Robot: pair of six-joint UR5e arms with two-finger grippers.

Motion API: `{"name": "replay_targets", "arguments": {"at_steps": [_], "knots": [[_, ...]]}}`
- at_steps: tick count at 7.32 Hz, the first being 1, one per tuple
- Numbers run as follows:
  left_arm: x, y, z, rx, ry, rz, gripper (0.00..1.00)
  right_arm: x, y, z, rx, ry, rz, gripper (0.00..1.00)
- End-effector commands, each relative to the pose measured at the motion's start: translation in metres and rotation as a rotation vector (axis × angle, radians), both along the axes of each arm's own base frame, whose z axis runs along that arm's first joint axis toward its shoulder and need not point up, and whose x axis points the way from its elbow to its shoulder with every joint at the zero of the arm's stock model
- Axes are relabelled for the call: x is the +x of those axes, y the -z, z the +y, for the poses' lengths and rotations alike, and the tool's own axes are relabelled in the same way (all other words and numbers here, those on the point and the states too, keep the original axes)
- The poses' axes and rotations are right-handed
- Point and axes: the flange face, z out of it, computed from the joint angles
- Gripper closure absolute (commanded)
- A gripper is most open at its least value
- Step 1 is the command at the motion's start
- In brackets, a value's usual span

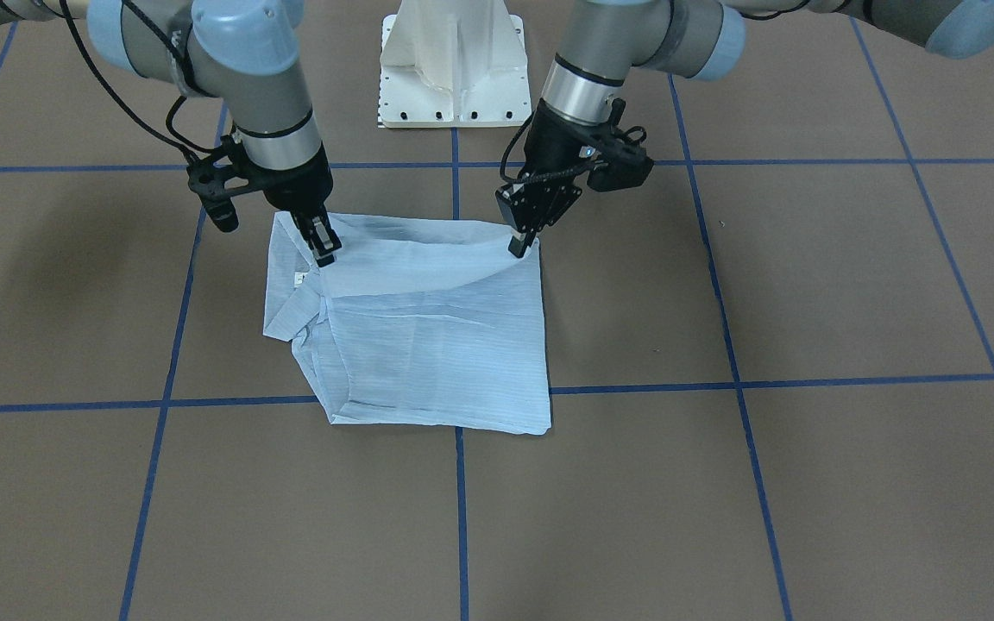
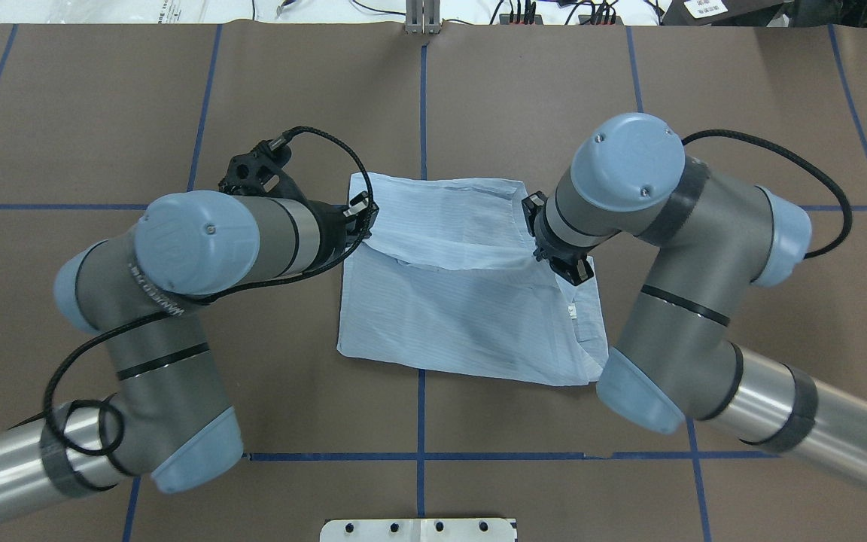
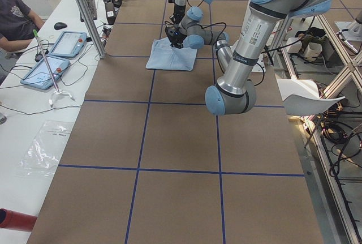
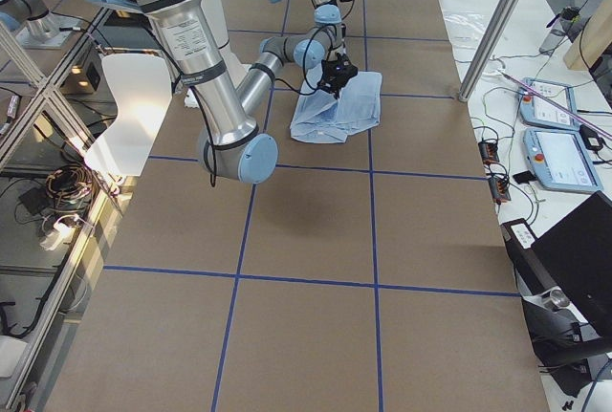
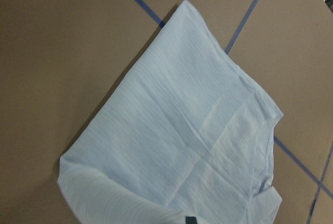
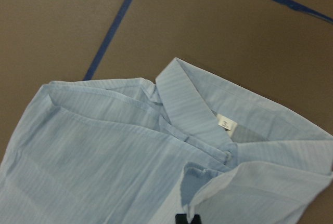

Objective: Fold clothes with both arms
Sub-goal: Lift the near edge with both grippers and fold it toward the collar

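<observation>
The bottom edge of each wrist view cuts off the shirt (image 5: 171, 125) and all but a dark tip of the left gripper (image 5: 191, 220) and right gripper (image 6: 187, 218).

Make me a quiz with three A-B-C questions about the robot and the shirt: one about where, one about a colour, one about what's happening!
1. The collar of the shirt lies nearest: A left gripper, B right gripper, C it's hidden.
2. The tape lines on the table are: A red, B yellow, C blue.
3. The grippers are: A both pinching the shirt, B both open above it, C holding a cup.
Answers: 1 B, the collar sits beside the right gripper. 2 C, blue lines cross the brown table. 3 A, both are closed on the shirt's raised edge.
</observation>
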Motion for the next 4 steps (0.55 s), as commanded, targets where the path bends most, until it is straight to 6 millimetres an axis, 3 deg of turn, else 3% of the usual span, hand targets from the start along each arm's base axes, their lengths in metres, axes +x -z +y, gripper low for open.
{"name": "replay_targets", "arguments": {"at_steps": [1,2,3,4], "knots": [[0.036,-0.034,-0.061,0.029,0.031,-0.037,1.0,-0.022,-0.009,-0.065,-0.003,0.043,0.053,1.0],[0.043,-0.052,-0.087,0.046,0.047,-0.048,1.0,-0.034,-0.008,-0.096,0.01,0.033,0.052,1.0],[0.047,-0.067,-0.101,0.062,0.049,-0.064,1.0,-0.044,-0.016,-0.126,0.011,0.022,0.034,1.0],[0.05,-0.072,-0.105,0.065,0.048,-0.073,1.0,-0.054,-0.026,-0.137,0.024,0.039,0.043,1.0]]}}
